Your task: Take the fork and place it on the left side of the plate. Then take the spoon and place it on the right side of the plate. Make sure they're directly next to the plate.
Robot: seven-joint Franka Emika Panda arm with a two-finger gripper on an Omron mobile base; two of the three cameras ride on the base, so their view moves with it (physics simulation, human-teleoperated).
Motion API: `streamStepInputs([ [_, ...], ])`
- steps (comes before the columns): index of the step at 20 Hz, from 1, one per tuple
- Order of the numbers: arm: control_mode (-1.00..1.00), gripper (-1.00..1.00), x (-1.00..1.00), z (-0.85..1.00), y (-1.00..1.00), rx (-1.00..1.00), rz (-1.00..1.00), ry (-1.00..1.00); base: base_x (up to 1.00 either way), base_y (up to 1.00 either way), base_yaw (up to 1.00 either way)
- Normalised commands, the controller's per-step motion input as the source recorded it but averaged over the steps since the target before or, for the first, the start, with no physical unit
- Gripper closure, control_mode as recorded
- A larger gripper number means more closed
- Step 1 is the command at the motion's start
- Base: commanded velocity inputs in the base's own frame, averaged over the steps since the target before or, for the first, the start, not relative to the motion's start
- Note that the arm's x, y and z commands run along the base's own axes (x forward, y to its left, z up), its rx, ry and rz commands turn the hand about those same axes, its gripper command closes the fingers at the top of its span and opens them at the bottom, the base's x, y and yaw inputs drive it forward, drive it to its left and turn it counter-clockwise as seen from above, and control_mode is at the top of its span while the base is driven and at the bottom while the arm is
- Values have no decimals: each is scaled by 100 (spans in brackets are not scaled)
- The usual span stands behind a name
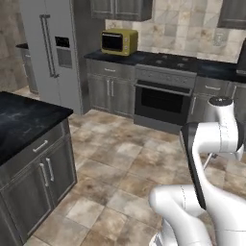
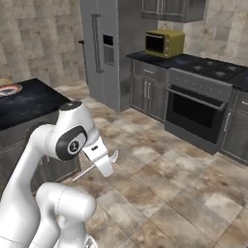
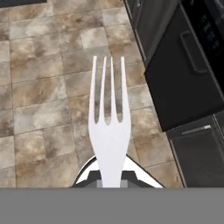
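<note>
My gripper (image 3: 109,176) is shut on the fork (image 3: 109,131), a slim silver one whose tines point away from the hand over the tiled floor. From the right base camera the gripper (image 2: 105,168) hangs in front of the arm's elbow, with the fork (image 2: 113,156) sticking out on both sides of it. The plate (image 2: 7,90), red-orange rimmed with a dark centre, lies on the black island counter (image 2: 36,101) at the far left edge, well away from the gripper. The spoon is out of view.
The island counter (image 1: 21,120) with drawers and cabinet doors stands to the left. Ahead are a steel fridge (image 1: 53,48), a yellow microwave (image 1: 118,41) on the back counter and a black oven (image 1: 161,101). Tiled floor (image 1: 120,163) lies between.
</note>
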Motion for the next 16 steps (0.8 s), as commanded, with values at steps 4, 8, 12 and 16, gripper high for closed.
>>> streamStepInputs([
  [4, 100, 100, 0, 0, 0, 0, 0, 0, 41, -2, 26],
  [8, 100, 100, 0, 0, 0, 0, 0, 0, 73, -10, 21],
  [12, 100, 100, 0, 0, 0, 0, 0, 0, 94, -20, 21],
  [16, 100, 100, 0, 0, 0, 0, 0, 0, 100, -38, 31],
])
